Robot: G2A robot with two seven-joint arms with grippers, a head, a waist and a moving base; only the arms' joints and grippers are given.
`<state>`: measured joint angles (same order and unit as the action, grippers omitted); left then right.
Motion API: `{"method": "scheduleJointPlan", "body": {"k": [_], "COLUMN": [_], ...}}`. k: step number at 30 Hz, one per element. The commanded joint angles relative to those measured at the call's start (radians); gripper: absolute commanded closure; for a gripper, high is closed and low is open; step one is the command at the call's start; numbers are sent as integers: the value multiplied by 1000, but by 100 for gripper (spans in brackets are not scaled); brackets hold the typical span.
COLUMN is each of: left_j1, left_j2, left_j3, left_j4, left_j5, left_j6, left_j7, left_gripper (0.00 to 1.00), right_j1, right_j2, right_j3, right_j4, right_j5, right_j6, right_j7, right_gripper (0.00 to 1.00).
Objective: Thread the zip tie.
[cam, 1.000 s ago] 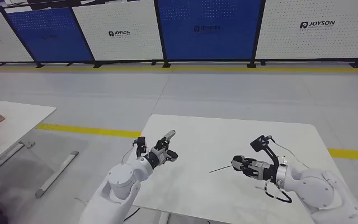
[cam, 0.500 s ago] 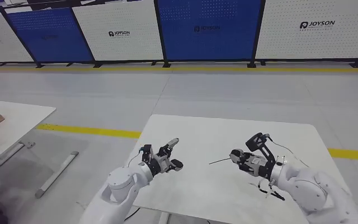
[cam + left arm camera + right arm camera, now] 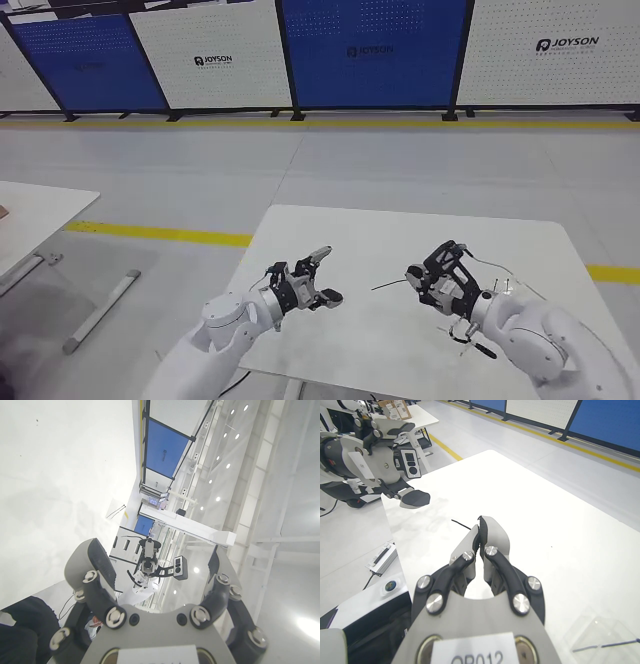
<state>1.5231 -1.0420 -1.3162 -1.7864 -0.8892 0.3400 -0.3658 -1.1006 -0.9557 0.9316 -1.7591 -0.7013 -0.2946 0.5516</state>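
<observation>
Top view first, at the left: the left end effector (image 3: pixel 325 275) hangs over the near left part of the white counter (image 3: pixel 400 230), its fingers spread wide and empty. It is turned toward its partner, probably so the gap is ready to receive a free end. Between the two arms, the zip tie (image 3: pixel 390 286) juts out as a thin black strand above the counter. Its loose tip points left, toward that open gap, which suits a hand-over or a threading pass. Right of it, the right end effector (image 3: pixel 415 275) is pinched tight on the tie's other end, keeping the strand stiff and aimed. Whether the head sits between the pads I cannot tell. Farther right, near the counter's edge, lie two more thin black strands (image 3: pixel 115 511), likely spares.
</observation>
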Motion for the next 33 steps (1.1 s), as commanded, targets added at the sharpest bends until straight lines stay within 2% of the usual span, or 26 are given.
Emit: {"method": "scheduleJointPlan", "body": {"k": [1, 6, 9, 13, 16, 17, 26, 27, 30, 33], "left_j1": [4, -42, -92, -153, -200, -214, -214, -214, -229, -244], "left_j2": [2, 23, 45, 85, 123, 132, 132, 128, 118, 111], "left_j3": [24, 96, 141, 227, 304, 317, 316, 315, 318, 336], "left_j4": [18, 68, 86, 102, 110, 113, 113, 115, 114, 109], "left_j5": [-21, -108, -181, -336, -446, -463, -464, -477, -515, -524], "left_j6": [0, 0, 0, 0, 0, 0, -5, -24, -25, 0], "left_j7": [-18, 4, 41, 46, 44, 50, 53, 72, 104, 153], "left_gripper": [0, 0, 0, 0, 0, 0, 0, 0, 0, 0], "right_j1": [-2, 6, 4, 7, 13, 13, 13, 13, 13, 13], "right_j2": [0, -2, 0, 7, 10, 10, 10, 10, 10, 10], "right_j3": [-3, -27, -45, -79, -95, -95, -95, -95, -95, -95], "right_j4": [-4, -63, -114, -177, -186, -186, -186, -186, -186, -186], "right_j5": [-25, -209, -302, -418, -439, -439, -439, -439, -439, -439], "right_j6": [-5, -45, -45, -45, -45, -45, -45, -45, -45, -45], "right_j7": [-3, -4, 1, 33, 39, 39, 39, 39, 39, 39], "right_gripper": [100, 100, 100, 100, 100, 100, 100, 100, 100, 100]}}
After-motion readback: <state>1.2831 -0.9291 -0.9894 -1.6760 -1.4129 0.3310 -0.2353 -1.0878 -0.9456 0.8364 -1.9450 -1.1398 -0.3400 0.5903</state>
